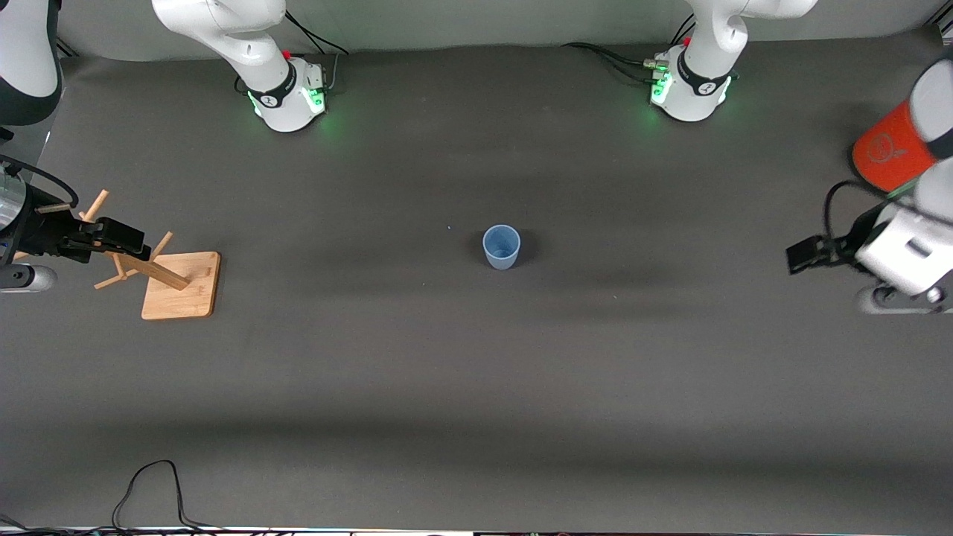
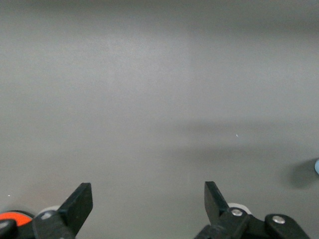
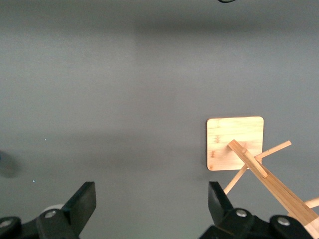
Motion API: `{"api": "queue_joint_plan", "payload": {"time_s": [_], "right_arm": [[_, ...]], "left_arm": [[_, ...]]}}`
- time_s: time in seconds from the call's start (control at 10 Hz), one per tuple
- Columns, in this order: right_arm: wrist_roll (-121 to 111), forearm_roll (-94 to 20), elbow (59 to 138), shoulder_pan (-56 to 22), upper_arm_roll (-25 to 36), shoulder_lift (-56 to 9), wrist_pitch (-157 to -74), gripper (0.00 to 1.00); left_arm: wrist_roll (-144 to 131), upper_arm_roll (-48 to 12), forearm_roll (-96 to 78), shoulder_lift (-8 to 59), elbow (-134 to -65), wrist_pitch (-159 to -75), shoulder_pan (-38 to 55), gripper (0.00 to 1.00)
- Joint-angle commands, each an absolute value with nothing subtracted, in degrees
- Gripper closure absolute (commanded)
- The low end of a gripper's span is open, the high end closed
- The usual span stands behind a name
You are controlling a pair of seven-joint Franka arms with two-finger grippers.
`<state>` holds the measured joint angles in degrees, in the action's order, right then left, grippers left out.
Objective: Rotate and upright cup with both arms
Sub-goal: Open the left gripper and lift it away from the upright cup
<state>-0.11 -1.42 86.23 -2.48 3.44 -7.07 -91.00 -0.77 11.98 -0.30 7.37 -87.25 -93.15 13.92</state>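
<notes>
At the right arm's end of the table the right gripper point(image 1: 112, 240) hangs in the air over a wooden mug rack point(image 1: 167, 275) — a flat, pale, square base with rounded corners, a slanted post rising from it and thin pegs branching off. In the right wrist view its two black, wedge-shaped fingers point(image 3: 82, 201) stand wide apart with nothing between them, and the rack's base point(image 3: 234, 137) shows its light grain below. The table point(image 1: 476, 387) is covered in a matte, dark grey cloth, smooth apart from faint shadow bands. Near the middle of it stands the cup point(image 1: 501, 246), a small pale-blue tapered tumbler of matte plastic, upright with its round mouth facing up, well apart from both grippers and with nothing around it. At the left arm's end, the left gripper point(image 1: 808, 254) moves over bare cloth — its fingers point(image 2: 79, 201) likewise spread wide and empty in the left wrist view, where only a sliver of the cup point(image 2: 317, 166) shows at the frame's edge. Beside that arm's white, glossy wrist is a large orange cover point(image 1: 890, 152), part of the arm itself. The left arm is moving; the right arm is nearly still. A black cable point(image 1: 149, 491) loops on the cloth at the edge nearest the front camera.
</notes>
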Motion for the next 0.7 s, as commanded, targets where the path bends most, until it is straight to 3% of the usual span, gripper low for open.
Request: {"api": "queue_joint_plan", "payload": {"time_s": [0.0,0.1,0.2,0.4,0.6], "right_arm": [[-1.49,-0.88,86.40,-2.81,3.69,-5.89,-89.31,0.00],[-1.58,-0.88,86.40,-2.73,3.69,-5.80,-89.04,0.00],[-1.58,-0.88,86.40,-2.72,3.69,-5.80,-89.03,0.00],[-1.58,-0.88,86.40,-2.72,3.69,-5.80,-89.03,0.00],[-1.58,-0.79,86.40,-2.72,3.69,-5.89,-89.03,0.00]], "left_arm": [[0.88,11.34,1.23,-7.49,-104.51,-101.03,14.06,0.00],[1.57,11.16,2.54,-13.30,-112.07,-105.25,14.06,0.00],[1.67,10.99,2.81,-14.32,-113.02,-103.90,14.24,0.00],[0.70,10.81,4.56,-10.57,-107.35,-97.86,14.59,0.00],[1.14,10.81,4.57,-3.38,-96.65,-90.39,14.59,0.00]]}}
